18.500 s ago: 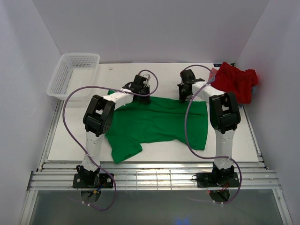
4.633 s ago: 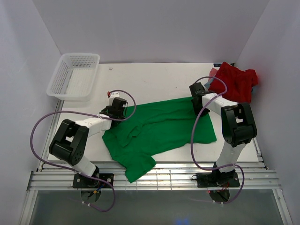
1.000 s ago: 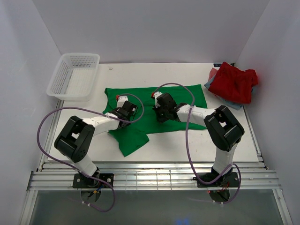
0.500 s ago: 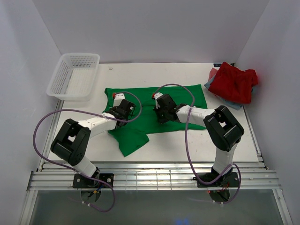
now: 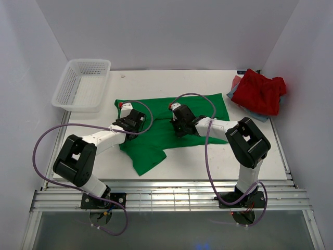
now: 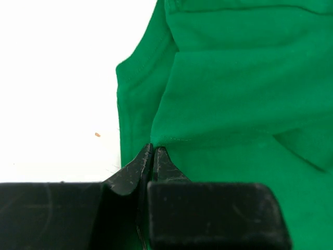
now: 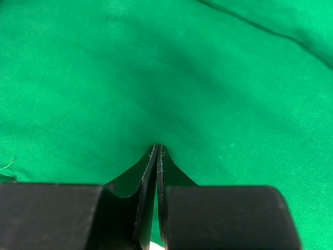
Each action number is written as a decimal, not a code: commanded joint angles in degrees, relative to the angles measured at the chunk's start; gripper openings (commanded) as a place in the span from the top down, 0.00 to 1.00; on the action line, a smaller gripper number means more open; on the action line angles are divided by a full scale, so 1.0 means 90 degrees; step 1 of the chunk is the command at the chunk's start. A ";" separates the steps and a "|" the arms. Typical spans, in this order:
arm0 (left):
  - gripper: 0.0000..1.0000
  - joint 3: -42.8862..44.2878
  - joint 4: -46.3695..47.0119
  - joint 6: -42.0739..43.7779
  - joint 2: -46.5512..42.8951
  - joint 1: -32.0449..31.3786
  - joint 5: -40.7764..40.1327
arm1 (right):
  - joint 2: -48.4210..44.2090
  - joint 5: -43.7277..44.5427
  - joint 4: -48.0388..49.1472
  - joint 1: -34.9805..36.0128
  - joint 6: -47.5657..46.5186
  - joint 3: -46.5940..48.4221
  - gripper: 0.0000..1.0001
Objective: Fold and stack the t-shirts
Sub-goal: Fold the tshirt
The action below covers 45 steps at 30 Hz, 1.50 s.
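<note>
Green t-shirt [image 5: 161,107] lies spread beneath closed left hand [image 6: 153,149] and right hand [image 7: 157,148].

Seen from above, the blue-grey t-shirt [image 5: 233,88] at 2 o'clock lies mostly buried under the red t-shirt [image 5: 260,92], with only its fringes showing. There both wrists cover their own fingertips and strips of the green t-shirt [image 5: 156,140]. In the left wrist view the left pincer [image 6: 153,147] meets a cloth edge; whether it nips any cloth cannot be told. The same goes for the right pincer [image 7: 157,146], where green runs off every edge. A tan speck [image 6: 97,135] on the desk [image 6: 57,78], at 9 o'clock, is too small to name.
</note>
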 commanded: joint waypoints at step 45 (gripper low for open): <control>0.93 -0.0029 -0.0065 -0.0016 -0.0383 0.0109 0.0255 | 0.2077 -0.0459 0.1277 0.1115 0.0381 0.2838 0.61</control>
